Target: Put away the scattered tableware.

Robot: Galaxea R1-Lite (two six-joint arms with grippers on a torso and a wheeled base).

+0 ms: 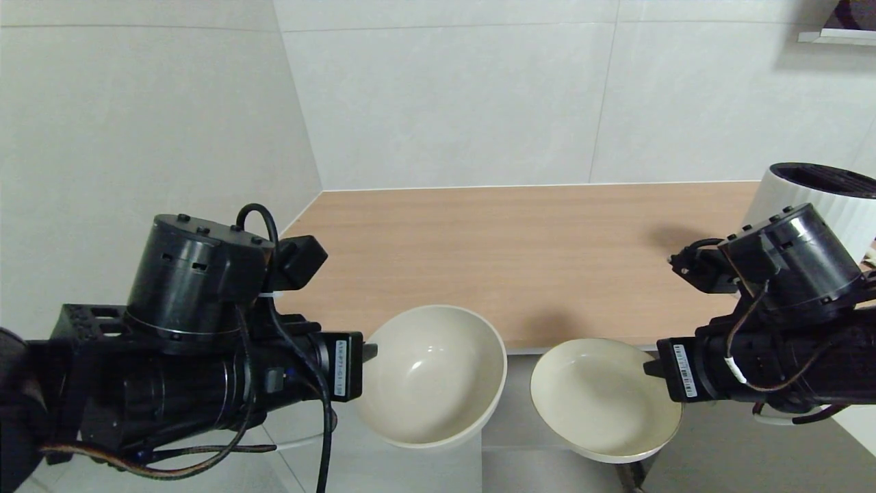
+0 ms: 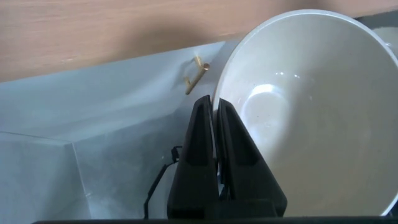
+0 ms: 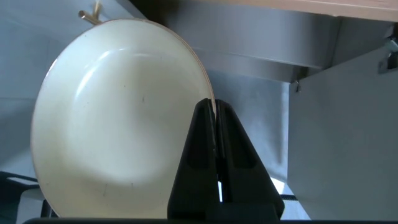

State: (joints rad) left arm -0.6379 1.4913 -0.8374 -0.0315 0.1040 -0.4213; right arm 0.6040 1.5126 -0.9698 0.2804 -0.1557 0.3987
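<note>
My left gripper is shut on the rim of a deep cream bowl, held in the air just in front of the wooden counter's front edge. In the left wrist view the black fingers pinch the bowl's edge. My right gripper is shut on the rim of a shallow cream plate, held beside the bowl and slightly lower. The right wrist view shows the fingers clamped on the plate's edge.
A white ribbed container with a dark opening stands at the counter's right end. Tiled walls close off the left and back. Below the counter are a pale cabinet front with a small gold handle and a grey floor.
</note>
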